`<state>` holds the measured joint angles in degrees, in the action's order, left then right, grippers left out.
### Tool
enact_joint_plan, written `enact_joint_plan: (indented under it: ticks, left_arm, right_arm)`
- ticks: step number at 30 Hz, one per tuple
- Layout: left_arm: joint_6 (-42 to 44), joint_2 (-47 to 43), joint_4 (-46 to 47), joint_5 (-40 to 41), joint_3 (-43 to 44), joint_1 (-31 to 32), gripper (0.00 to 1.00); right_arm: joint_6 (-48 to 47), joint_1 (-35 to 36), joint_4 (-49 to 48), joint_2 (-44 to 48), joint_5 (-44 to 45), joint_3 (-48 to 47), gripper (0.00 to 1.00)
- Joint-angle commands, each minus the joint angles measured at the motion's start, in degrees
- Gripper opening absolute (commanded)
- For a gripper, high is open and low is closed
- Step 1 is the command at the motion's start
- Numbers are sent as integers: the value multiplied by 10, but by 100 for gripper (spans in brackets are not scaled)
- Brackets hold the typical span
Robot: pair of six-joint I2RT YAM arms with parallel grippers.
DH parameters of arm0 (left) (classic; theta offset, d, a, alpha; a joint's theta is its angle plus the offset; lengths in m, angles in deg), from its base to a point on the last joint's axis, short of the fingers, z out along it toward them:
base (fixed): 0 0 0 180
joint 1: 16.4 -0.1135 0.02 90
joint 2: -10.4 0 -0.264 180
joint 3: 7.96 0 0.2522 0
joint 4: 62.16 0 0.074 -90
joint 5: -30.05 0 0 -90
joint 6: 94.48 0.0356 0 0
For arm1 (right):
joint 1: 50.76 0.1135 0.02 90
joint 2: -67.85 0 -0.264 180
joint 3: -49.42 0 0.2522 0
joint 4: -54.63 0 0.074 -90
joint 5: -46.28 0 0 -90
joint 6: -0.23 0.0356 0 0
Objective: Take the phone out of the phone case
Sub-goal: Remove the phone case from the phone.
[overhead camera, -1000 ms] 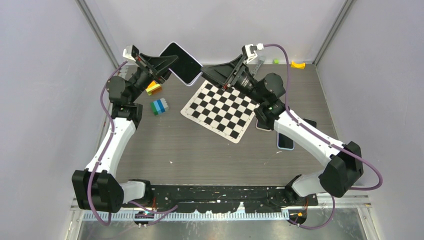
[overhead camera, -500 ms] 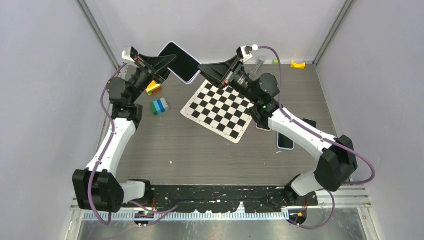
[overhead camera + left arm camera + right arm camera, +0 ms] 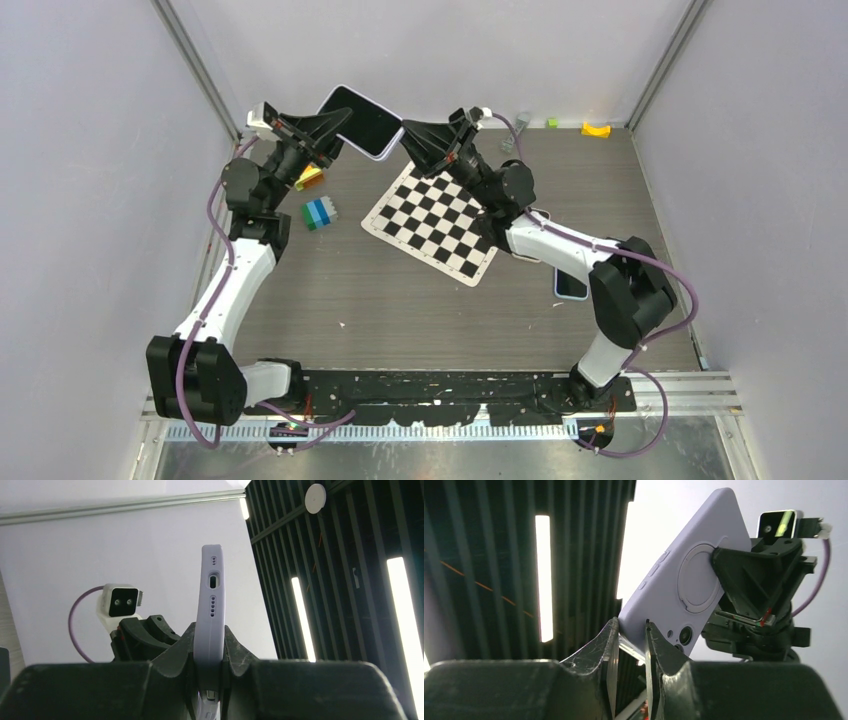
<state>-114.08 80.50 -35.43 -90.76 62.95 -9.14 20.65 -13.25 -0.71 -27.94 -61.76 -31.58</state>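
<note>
Left gripper (image 3: 210, 640) clamps the phone case (image 3: 212, 580) aloft, steadying it; right gripper (image 3: 630, 630) pinches one corner, presumably to peel it off the phone (image 3: 360, 122).

cased phone (image 3: 362, 122): one;
loose phones (image 3: 570, 286): at least two;
checkered mat (image 3: 440, 222): one;
block stacks: two, orange stack (image 3: 308, 178) and blue-green stack (image 3: 320, 213);
yellow piece (image 3: 596, 128): one;
small green piece (image 3: 551, 122): one

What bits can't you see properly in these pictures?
- Top view: the loose phones lie partly under the right arm.
- Top view: the yellow thing by the far wall is too small to name.
- Left wrist view: the lavender phone case has its lower end hidden inside the left tool.
</note>
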Motion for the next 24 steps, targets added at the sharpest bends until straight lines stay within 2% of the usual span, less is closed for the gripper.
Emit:
enact_joint_plan:
  ticks: [1,5,11,14,16,17,18,19,21,24]
  left_arm:
    - [-43,-39,117,-16,19,18,0]
    - [-44,-41,117,-15,22,20,0]
    - [-47,-40,119,-14,27,21,0]
    - [-45,-40,115,-13,19,22,0]
    - [-41,-41,111,-14,9,21,0]
    - [-39,-42,108,-14,5,21,0]
    - [-34,-43,105,-14,0,22,0]
    - [-25,-44,99,-18,-4,18,0]
    - [-19,-48,84,-22,-17,11,0]
    - [-18,-48,82,-22,-32,10,0]
  right_arm:
    - [126,6,-44,-41,35,-14,1]
    - [93,10,8,-30,12,-16,1]
    - [-22,11,174,11,-29,-25,1]
    - [-77,8,183,38,-23,-21,2]
    - [-100,4,167,54,-12,-12,22]
    - [-106,2,141,59,2,-5,39]
    - [-105,-3,124,69,10,9,46]
    - [-103,-9,93,76,23,16,58]
    - [-105,-18,83,84,24,25,68]
    - [-134,-21,102,96,13,23,70]
